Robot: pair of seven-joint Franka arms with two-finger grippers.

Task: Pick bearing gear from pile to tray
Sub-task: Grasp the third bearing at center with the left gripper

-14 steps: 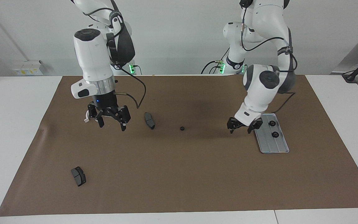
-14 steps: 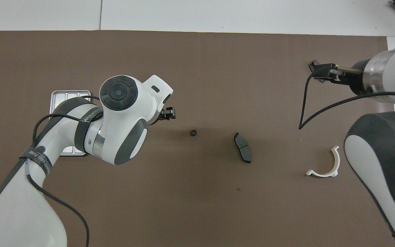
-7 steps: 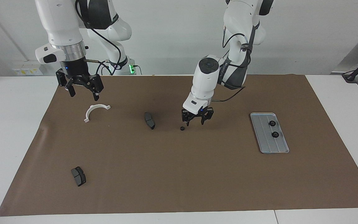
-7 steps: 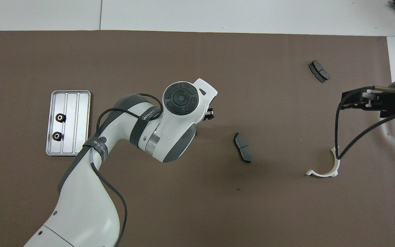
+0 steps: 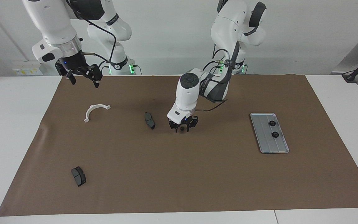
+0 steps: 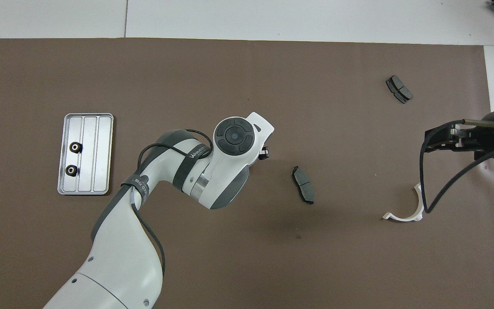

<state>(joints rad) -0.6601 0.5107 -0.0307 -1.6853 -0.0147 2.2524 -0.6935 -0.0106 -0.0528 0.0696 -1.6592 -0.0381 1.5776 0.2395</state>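
The left hand [image 5: 182, 128] is seen lowered onto the brown mat [image 5: 179, 174] at centre frame of the facing view, its fingers straddling the small black bearing gear [image 5: 182, 128], which rests on the mat between them; whether the fingers are already clamped on it cannot be told, though a narrow gap is suggested. In the overhead view this hand is hidden under the arm's wrist. Two bearing gears [image 5: 272, 123] are already lying in the grooved metal tray [image 5: 277, 150] at right of the facing frame. The right hand [image 5: 82, 75] is held raised with fingers apart at upper left of that view, waiting near the worktop's edge. A dark grey pad plate [image 5: 149, 120] lies just beside the working hand; a second plate [image 5: 78, 176] and a white curved bracket [image 5: 95, 111] lie well apart. Risk noted: the gear is tiny and round, so an off-centre closure could squirt it sideways or roll it away; a shallow grip could drop it during transfer to the tray.
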